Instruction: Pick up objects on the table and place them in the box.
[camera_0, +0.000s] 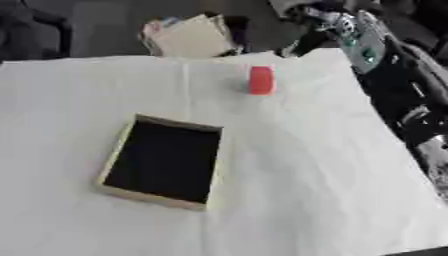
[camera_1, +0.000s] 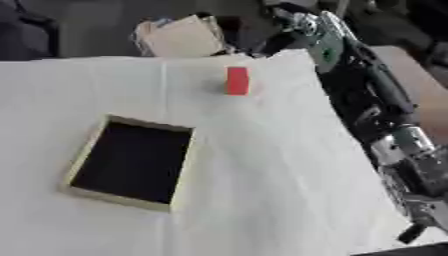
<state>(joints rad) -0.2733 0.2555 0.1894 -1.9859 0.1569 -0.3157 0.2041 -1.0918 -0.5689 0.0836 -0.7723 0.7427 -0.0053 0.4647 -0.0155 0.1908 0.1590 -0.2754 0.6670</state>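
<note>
One red block (camera_0: 261, 80) left on the bench (camera_0: 306, 190), standing near the far edge, well apart from the box (camera_0: 164, 161). Box sits nearer me, left of centre, open top, dark inside, looks empty from here.

My right arm runs down the right side of both views, off the cloth. Right hand (camera_1: 422, 212) shows at the top right in both views; I can't tell whether its fingers are apart or together. Left hand isn't in view at all. Nothing held as far as I can see.

Step, as I read it: pre-reach. Block not yet picked, nothing placed.

Next move calls for:
- bring the right hand across and forward to the block, since that arm is on its side
- come in over the top, fingers either side of the narrow faces; it stands upright and could tip if nudged
- lift clear, carry back and left to the box, release low over the dark interior

Cardboard clutter (camera_0: 194, 36) past the far edge, behind the block. Keep the reach short of it.
</note>
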